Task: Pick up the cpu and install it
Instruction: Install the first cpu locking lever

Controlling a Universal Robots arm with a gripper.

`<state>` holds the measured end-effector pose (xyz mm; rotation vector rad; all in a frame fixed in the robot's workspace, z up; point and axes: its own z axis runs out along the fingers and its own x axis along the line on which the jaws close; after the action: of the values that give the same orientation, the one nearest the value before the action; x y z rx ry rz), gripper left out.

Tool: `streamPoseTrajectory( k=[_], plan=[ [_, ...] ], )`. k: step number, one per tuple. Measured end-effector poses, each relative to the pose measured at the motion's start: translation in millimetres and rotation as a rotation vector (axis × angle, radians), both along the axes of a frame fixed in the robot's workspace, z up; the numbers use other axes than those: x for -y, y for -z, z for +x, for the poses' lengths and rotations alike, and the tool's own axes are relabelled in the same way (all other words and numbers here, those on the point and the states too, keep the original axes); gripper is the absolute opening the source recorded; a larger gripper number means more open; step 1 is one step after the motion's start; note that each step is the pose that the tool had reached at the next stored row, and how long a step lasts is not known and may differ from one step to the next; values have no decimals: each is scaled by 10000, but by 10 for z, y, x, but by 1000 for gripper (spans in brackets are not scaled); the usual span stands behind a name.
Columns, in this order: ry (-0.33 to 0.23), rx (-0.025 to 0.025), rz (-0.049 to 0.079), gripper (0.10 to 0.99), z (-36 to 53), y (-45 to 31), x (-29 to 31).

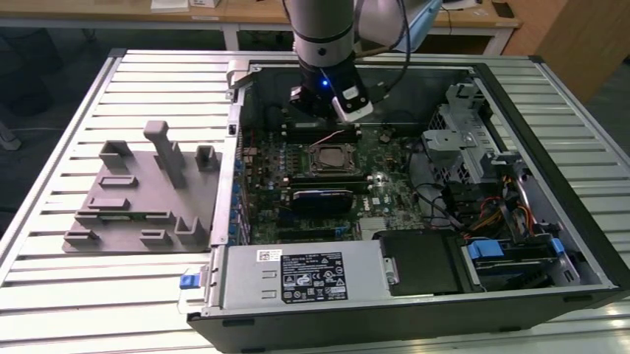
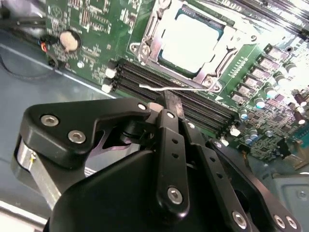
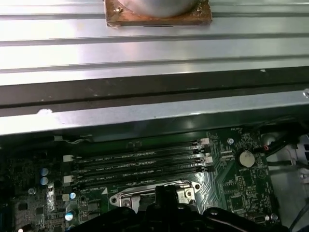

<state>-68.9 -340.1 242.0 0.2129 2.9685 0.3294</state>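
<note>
The cpu [image 1: 330, 157] lies flat inside the metal-framed socket on the green motherboard [image 1: 394, 192], its shiny silver top facing up. In the second wrist view the cpu [image 2: 190, 41] sits within the metal socket frame, with a thin wire lever [image 2: 169, 88] sticking out from the frame's corner over the memory slots. My gripper [image 2: 168, 102] hovers over the memory slots just beside the socket, its fingers [image 2: 170, 121] pressed together with nothing between them. In the exterior view the gripper [image 1: 330, 122] hangs inside the open case, just behind the socket.
Black memory slots [image 3: 135, 164] and a coin battery [image 3: 247, 158] lie near the socket. The case's metal wall [image 3: 145, 118] rises close behind. A power supply [image 1: 295, 276] and drive cage [image 1: 473, 147] fill the case. Grey fixture blocks [image 1: 147, 192] stand on the slatted table.
</note>
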Motion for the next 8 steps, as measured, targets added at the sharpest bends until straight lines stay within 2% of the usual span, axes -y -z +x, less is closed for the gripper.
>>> streamPoseTrajectory(
  k=[2,8],
  plan=[
    [33,1,-54,106,0,0,0],
    [35,29,-76,106,0,21,0]
  ],
)
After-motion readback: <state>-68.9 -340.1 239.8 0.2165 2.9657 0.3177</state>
